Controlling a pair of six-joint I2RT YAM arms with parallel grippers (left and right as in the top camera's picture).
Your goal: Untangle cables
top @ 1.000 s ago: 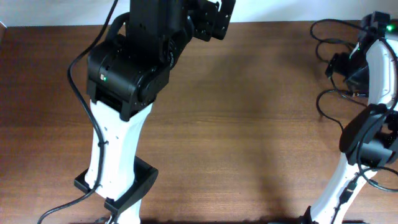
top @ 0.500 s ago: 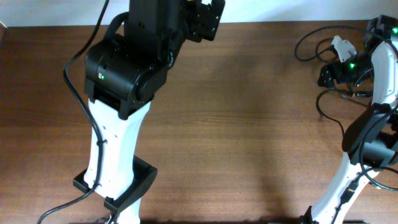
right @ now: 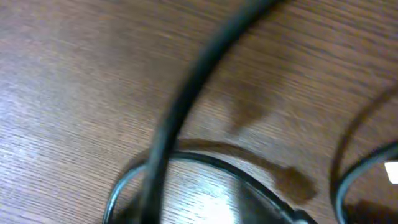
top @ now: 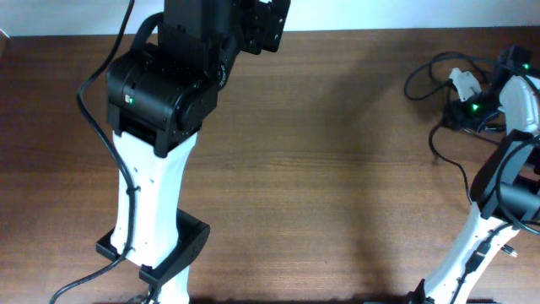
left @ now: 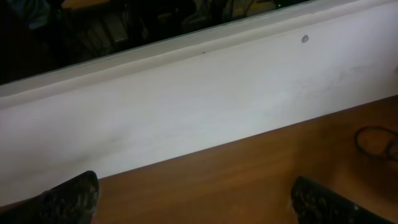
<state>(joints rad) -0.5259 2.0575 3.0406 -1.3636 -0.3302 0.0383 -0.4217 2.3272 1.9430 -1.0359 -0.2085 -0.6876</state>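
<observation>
Overhead, cables (top: 432,59) are seen looped at upper right beside the right end effector (top: 472,108), whose opening cannot be told; the left end effector (left: 196,200) is spread wide, empty.

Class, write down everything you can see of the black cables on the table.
The cables are thin, black, flexible cords with a rubbery look. They lie in loose, overlapping loops on the wooden table, near its far right corner. The right arm reaches in among them, but whether one is gripped cannot be told. In the right wrist view one strand crosses close to the lens, blurred, above a curved loop resting on the wood. No plug ends show clearly.
</observation>
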